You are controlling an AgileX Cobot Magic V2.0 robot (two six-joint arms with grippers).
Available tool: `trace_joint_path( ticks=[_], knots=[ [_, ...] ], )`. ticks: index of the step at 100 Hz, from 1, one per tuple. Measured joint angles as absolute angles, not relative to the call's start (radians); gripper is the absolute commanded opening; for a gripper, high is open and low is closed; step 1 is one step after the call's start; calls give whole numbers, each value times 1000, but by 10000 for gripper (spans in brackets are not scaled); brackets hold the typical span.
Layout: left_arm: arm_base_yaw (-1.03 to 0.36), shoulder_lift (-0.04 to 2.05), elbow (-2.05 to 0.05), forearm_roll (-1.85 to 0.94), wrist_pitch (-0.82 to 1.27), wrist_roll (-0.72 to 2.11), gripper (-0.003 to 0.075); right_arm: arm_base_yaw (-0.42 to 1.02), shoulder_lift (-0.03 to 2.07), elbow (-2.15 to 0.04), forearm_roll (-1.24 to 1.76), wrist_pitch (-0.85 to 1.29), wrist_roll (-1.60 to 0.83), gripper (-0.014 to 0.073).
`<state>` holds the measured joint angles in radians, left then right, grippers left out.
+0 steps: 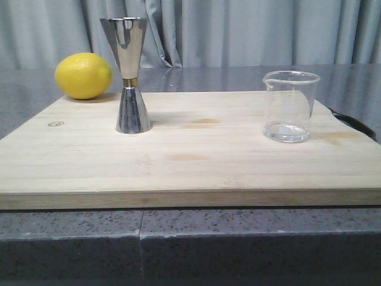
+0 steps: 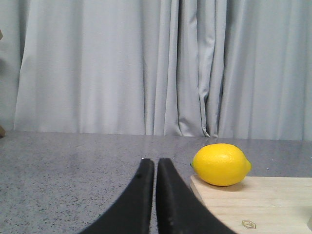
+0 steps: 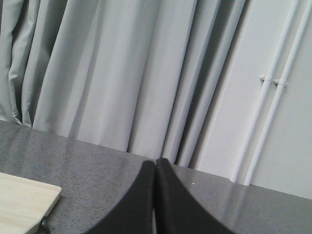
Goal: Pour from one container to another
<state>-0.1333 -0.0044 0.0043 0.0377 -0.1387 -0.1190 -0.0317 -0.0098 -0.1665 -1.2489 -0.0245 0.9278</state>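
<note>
We see the steel jigger [image 1: 131, 74] upright on the left of the wooden board [image 1: 190, 161], the glass beaker [image 1: 290, 106] upright well apart on the right, a lemon [image 1: 84, 75] behind the jigger. Whether either holds liquid we cannot tell, so this fits both before pouring and after. The left pincer [image 2: 155, 168] and right pincer [image 3: 156, 168] are closed on nothing, over the tabletop [image 2: 73, 165].

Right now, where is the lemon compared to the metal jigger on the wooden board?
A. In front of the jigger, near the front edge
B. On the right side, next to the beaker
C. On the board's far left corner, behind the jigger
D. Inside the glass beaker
C: in the front view the lemon sits at the far left corner of the board, behind and to the left of the jigger, far from the beaker.
</note>
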Motion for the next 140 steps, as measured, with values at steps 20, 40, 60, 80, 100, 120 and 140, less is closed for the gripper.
trace_joint_path(
  ticks=[20, 40, 60, 80, 100, 120, 140],
  knots=[
    [-133, -4, 4, 59, -123, -121, -19, -32, -10, -166, -1249, -25, 928, -73],
    [-133, -4, 4, 61, -117, -121, -19, -32, -10, -166, -1249, -25, 928, -73],
    [-133, -4, 4, 61, -110, -121, -19, -32, -10, -166, -1249, -25, 928, -73],
    [-133, -4, 4, 61, -108, -121, -19, -32, -10, -166, -1249, -25, 928, -73],
    [-133, -4, 4, 61, -108, -121, -19, -32, -10, -166, -1249, -25, 928, -73],
    [-133, -4, 4, 61, -108, -121, -19, -32, -10, -159, -1249, -25, 928, -73],
    [-133, -4, 4, 61, -108, -121, -19, -32, -10, -97, -1079, -11, 928, -73]
  ],
)
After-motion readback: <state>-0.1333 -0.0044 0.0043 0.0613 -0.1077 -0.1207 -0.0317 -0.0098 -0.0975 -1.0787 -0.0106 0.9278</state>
